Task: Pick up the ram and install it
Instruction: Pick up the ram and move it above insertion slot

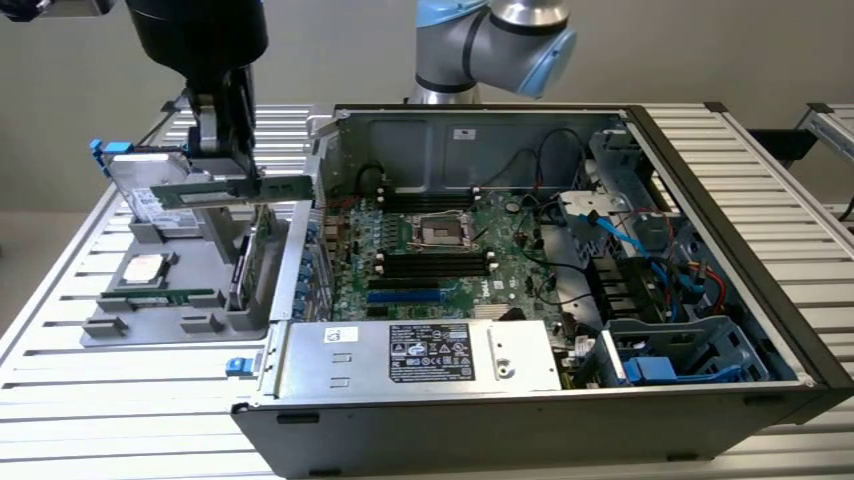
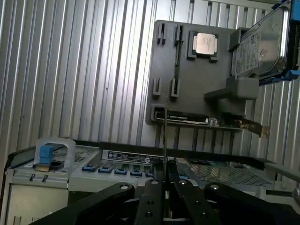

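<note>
The ram (image 1: 234,190) is a long green board that hangs level above the grey parts tray (image 1: 147,325), at the exterior view's left, just outside the open computer case. My gripper (image 1: 224,172) comes down from the dark arm and is shut on the ram's upper edge. In the wrist view the ram (image 2: 165,140) appears edge-on as a thin line running out from between my fingertips, with the gripper (image 2: 165,183) shut on it. The motherboard (image 1: 441,245) lies inside the case with its black slots (image 1: 434,262) bare, to the right of the ram.
The tray (image 2: 187,89) carries a processor (image 2: 205,43), a hard drive (image 2: 260,42) and an upright card (image 1: 247,262). A thin green board (image 1: 160,298) lies in a tray groove. The case's wall (image 1: 300,250) stands between tray and motherboard. A power supply (image 1: 427,355) fills the case's near side.
</note>
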Available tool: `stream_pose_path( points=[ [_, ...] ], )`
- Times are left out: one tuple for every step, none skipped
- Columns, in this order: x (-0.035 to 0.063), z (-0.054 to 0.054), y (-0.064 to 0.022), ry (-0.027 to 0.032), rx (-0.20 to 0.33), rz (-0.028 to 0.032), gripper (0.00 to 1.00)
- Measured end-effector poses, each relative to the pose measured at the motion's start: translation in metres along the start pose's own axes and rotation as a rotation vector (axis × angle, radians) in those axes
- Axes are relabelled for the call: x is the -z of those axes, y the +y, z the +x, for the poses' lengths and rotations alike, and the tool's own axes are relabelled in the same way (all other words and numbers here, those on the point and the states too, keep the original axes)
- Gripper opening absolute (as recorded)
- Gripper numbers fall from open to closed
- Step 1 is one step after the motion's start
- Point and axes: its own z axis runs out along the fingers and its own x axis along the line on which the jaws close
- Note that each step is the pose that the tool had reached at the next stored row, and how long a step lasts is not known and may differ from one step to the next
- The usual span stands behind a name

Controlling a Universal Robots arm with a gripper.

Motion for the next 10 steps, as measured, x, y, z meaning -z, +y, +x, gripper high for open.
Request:
stream_pose_path(
  points=[
    [0.0008,0.0,-0.0041,-0.0003,0.001,0.0,0.13],
    [0.0018,0.001,-0.0088,-0.0008,0.001,0.0,0.13],
    [0.0027,0.001,-0.0129,-0.0011,0.002,0.0,0.13],
    [0.0035,0.002,-0.0175,-0.0015,0.003,0.0,0.13],
    [0.0046,0.002,-0.0222,-0.0017,0.003,-0.0001,0.13],
    [0.0055,0.003,-0.0264,-0.0019,0.003,-0.0001,0.13],
    [0.0064,0.003,-0.0311,-0.0021,0.003,-0.0002,0.13],
    [0.0073,0.003,-0.0356,-0.0023,0.004,-0.0003,0.13],
    [0.0081,0.004,-0.04,-0.0024,0.004,-0.0004,0.13],
    [0.0089,0.004,-0.0444,-0.0026,0.004,-0.0005,0.13]
  ],
)
